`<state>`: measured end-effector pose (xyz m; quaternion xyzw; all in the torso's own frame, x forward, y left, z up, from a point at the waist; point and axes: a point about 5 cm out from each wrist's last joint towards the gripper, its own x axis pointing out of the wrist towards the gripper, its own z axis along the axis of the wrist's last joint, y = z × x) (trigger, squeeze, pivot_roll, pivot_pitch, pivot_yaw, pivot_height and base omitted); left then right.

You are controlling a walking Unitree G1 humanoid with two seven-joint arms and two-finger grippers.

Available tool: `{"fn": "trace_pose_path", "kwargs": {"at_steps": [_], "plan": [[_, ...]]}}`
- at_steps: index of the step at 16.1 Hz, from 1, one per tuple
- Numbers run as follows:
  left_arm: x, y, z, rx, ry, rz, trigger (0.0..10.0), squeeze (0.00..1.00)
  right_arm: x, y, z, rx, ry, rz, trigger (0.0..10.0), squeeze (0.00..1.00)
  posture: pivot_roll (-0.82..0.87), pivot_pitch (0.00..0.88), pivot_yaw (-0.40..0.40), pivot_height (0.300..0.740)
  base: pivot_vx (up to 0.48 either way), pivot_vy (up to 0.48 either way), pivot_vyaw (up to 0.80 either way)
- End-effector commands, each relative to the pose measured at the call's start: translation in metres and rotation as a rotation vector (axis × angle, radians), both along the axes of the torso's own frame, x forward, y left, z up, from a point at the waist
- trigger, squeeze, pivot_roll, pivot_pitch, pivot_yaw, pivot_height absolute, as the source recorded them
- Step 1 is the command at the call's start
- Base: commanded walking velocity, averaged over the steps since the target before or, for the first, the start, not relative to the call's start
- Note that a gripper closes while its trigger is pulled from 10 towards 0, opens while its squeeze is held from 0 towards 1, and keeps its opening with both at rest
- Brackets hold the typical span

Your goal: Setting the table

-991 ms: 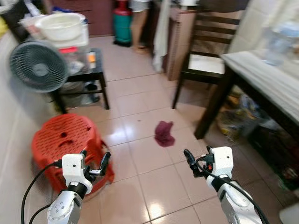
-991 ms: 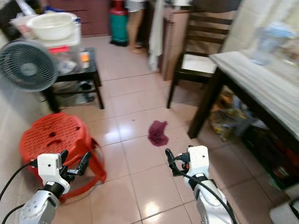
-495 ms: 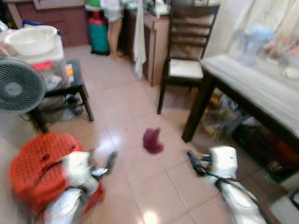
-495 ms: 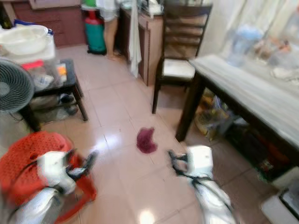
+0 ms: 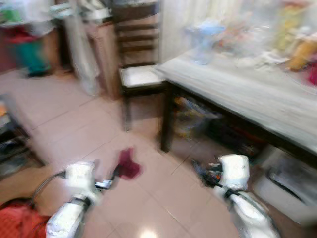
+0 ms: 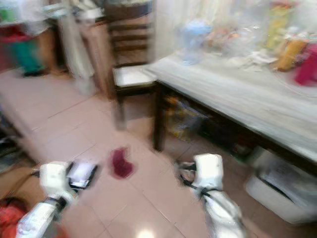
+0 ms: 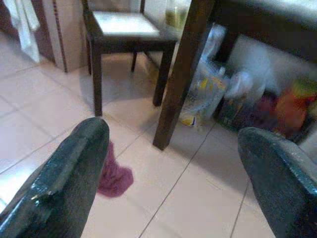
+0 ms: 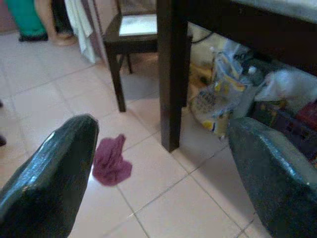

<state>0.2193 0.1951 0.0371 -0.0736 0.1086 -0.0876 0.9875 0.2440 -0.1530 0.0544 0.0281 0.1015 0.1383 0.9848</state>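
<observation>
Head views blurred. Left tool and right tool hang low over the floor, fingers apart, empty. Table carries blurred bottles along its far edge. Obstructions: chair at the table's end, maroon cloth on the floor, bags beneath.

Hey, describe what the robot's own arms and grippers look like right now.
Both arms are white with rounded segments, each ending in a boxy white wrist block. A thin black cable loops off the left arm. The left gripper and right gripper each have two long, thick black fingers with a slightly glossy, textured surface and rounded tips. No markings are legible through the blur.
</observation>
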Motion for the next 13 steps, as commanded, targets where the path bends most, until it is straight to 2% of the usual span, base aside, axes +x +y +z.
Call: {"fn": "trace_pose_path", "kwargs": {"at_steps": [1, 3, 5, 11, 13], "plan": [[0.002, -0.010, -0.001, -0.018, -0.003, -0.017, 10.0, 0.00, 0.000, -0.011, 0.002, -0.021, -0.003, -0.022, 10.0, 0.00, -0.10, 0.059, -0.002, 0.740, 0.000, 0.000, -0.80], [0.002, -0.007, -0.009, -0.003, 0.025, 0.016, 10.0, 0.00, -0.001, -0.012, 0.003, -0.022, -0.003, -0.021, 10.0, 0.00, -0.10, 0.062, -0.003, 0.740, 0.000, 0.000, -0.80], [0.002, -0.003, -0.014, 0.023, 0.047, 0.068, 10.0, 0.00, -0.001, -0.012, 0.003, -0.021, -0.002, -0.024, 10.0, 0.00, -0.11, 0.064, -0.004, 0.740, 0.000, 0.000, -0.24], [0.007, -0.006, -0.009, 0.070, 0.027, 0.111, 10.0, 0.00, -0.001, -0.014, 0.003, -0.008, 0.011, -0.040, 10.0, 0.00, -0.11, 0.066, -0.009, 0.740, 0.000, 0.000, 0.00], [0.008, -0.006, -0.007, 0.081, 0.027, 0.126, 10.0, 0.00, -0.001, -0.014, 0.002, -0.009, 0.018, -0.041, 10.0, 0.00, -0.11, 0.065, -0.009, 0.740, 0.000, 0.000, -0.76]]}}
